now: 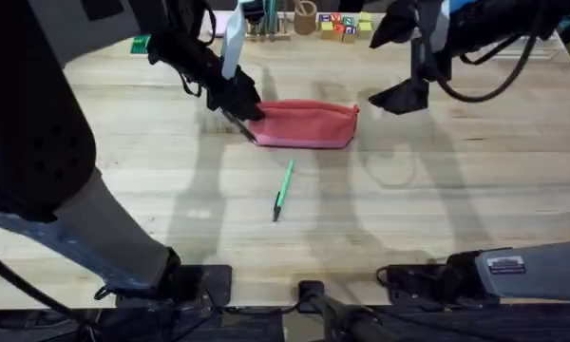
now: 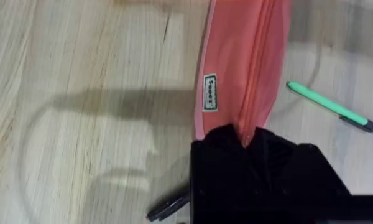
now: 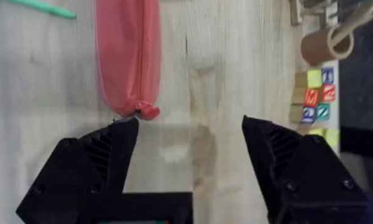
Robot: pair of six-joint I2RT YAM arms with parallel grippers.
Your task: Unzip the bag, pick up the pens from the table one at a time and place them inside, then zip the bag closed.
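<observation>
Bag axis: we see the pencil pouch [image 1: 308,125] lying crosswise on the counter [image 1: 437,199].
Left fingers [image 2: 248,140]: pinching its near end.
Right fingers [image 3: 189,155]: spread, just off the far end.

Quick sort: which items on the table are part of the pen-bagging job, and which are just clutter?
Job items:
- salmon-pink bag, its end gripped by the left gripper
- green pen
- black pen, beside the bag
- right gripper, open

Clutter:
- coloured letter blocks
- brown cup with a stick in it
- green item at the far left edge
</observation>
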